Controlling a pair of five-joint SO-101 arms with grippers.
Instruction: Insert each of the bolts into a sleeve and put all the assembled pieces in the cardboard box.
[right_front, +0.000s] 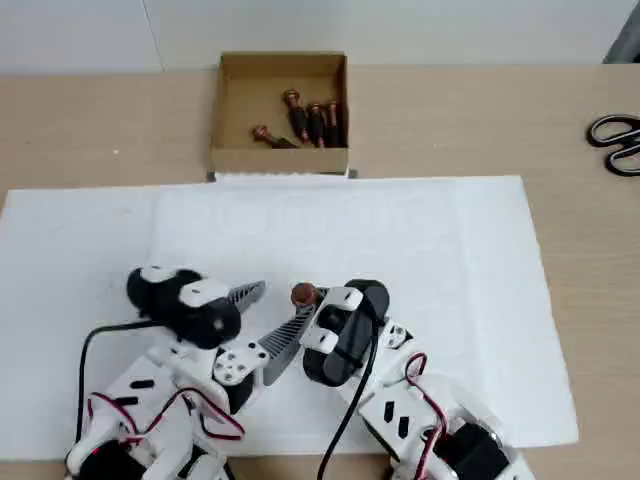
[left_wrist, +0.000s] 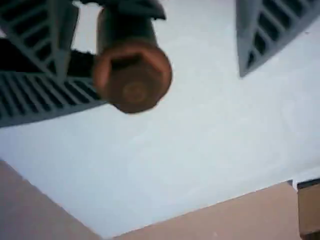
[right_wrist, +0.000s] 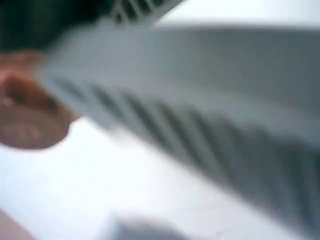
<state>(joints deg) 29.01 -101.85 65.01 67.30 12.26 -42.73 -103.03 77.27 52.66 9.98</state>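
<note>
Several copper-coloured pieces (right_front: 312, 122) lie in the cardboard box (right_front: 228, 110), beyond the white sheet (right_front: 450, 300). My right gripper (right_front: 312, 298) is closed on one bolt (right_front: 303, 294), held over the sheet with its head facing my left gripper (right_front: 288, 300). The left gripper is spread wide and grips nothing; its fingers (left_wrist: 265, 35) flank the bolt head.

A copper-coloured bolt (left_wrist: 132, 75), hexagonal head toward the camera, sits between the spread grey ribbed fingers (left_wrist: 270, 35) of the left gripper (left_wrist: 170, 90), close beside one finger and well apart from the other. Behind it lies a white sheet (left_wrist: 190, 160), with the tan table (left_wrist: 240, 220) showing past its edge.
</note>
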